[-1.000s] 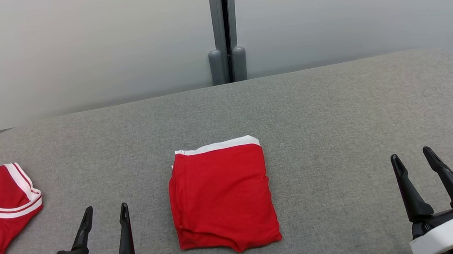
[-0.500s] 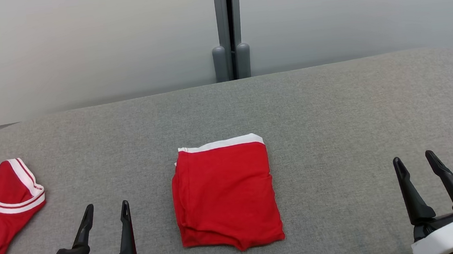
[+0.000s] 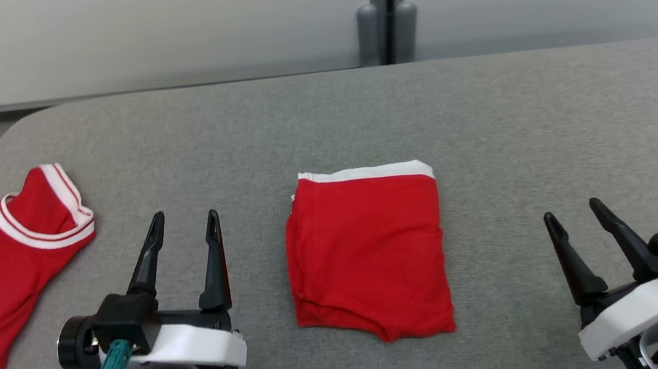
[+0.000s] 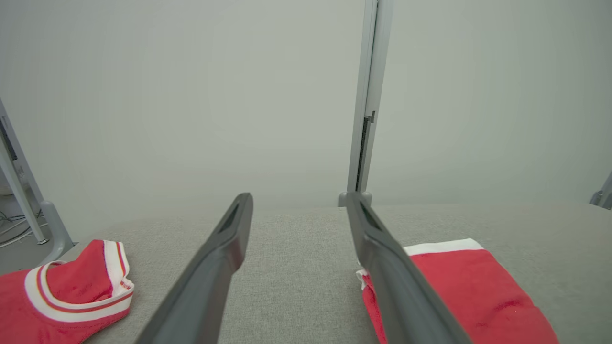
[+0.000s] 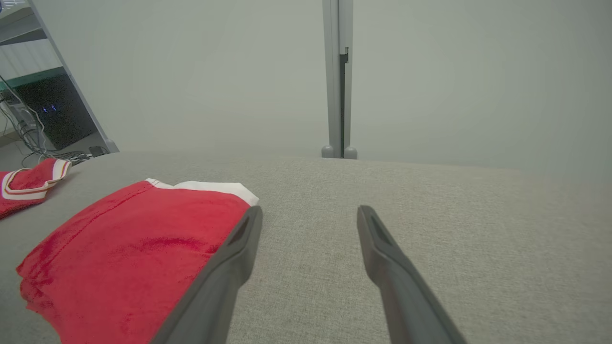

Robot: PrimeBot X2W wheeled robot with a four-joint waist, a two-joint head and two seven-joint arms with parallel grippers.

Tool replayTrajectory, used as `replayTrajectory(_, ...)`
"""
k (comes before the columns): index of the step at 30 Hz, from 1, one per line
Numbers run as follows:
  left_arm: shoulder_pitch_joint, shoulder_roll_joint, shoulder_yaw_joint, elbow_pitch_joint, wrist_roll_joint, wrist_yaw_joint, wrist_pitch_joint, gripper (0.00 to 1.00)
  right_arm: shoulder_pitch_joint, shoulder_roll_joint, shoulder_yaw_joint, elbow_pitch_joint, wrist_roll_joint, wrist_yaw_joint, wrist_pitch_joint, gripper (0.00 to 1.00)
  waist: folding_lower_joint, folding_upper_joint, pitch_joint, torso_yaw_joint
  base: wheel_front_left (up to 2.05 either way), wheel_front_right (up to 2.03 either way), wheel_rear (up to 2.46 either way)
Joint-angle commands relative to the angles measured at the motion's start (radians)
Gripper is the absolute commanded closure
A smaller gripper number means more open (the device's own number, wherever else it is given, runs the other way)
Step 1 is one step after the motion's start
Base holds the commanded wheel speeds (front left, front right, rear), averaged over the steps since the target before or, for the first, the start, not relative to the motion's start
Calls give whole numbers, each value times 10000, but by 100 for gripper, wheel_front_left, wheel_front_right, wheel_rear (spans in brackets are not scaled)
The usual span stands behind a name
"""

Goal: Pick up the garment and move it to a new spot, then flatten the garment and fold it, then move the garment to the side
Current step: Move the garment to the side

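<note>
Your folded red cloth garment with a white band (image 3: 367, 254) lies on the grey fabric tabletop (image 3: 481, 119) between your left gripper (image 3: 185, 219) and right gripper (image 3: 570, 211), both spread wide, empty.

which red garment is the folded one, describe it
On the grey table, look to the middle, roughly in line with the post behind it. The folded garment lies there, a neat red rectangle with a plain white band along its far edge; the red jersey at the left is spread out, with striped trim and lettering.
</note>
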Motion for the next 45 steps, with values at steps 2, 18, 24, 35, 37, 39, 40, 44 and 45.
replayTrajectory(2, -449, -94, -84, 166, 18, -9, -177, 0, -393, -95, 409, 371, 142, 29, 56, 0, 0, -1, 882, 940, 0, 0, 0)
replayTrajectory(18, -1415, -471, -295, 447, -102, 53, -576, 0, -2065, 116, 2844, 3983, 1489, 30, 60, 100, 0, -1, 1579, 1917, 0, 0, 0)
replayTrajectory(24, -1217, -449, -87, 311, 125, -22, -578, 0, -2350, -211, 3149, 4127, 1799, 4, -368, 100, 0, -1, 1486, 1210, 0, 0, 0)
replayTrajectory(35, -1591, -109, -63, 28, 585, -168, -570, 0, -3361, -1126, 4443, 4332, 2193, 4, -809, 100, 0, -1, 1787, -1403, 0, 0, 0)
replayTrajectory(37, -1658, -65, -84, -34, 638, -172, -565, 0, -3559, -1271, 4586, 4364, 2227, 4, -856, 100, 0, -1, 1885, -1646, 0, 0, 0)
replayTrajectory(39, -1818, 15, -147, -180, 738, -193, -486, 0, -3949, -1597, 4877, 4466, 2285, 7, -936, 100, 0, -1, 2114, -2059, 0, 0, 0)
replayTrajectory(40, -1906, 57, -185, -271, 783, -205, -409, 0, -4186, -1788, 5024, 4502, 2320, 7, -975, 100, 0, -1, 2260, -2256, 0, 0, 0)
replayTrajectory(44, -2382, 211, -405, -623, 1037, -299, -112, 0, -5043, -2734, 5491, 4837, 2562, 7, -1087, 100, 0, -1, 2958, -2714, 0, 0, 0)
replayTrajectory(45, -2523, 242, -448, -681, 1081, -328, -80, 0, -5242, -2990, 5600, 4937, 2595, 7, -1136, 100, 0, -1, 3114, -2767, 0, 0, 0)
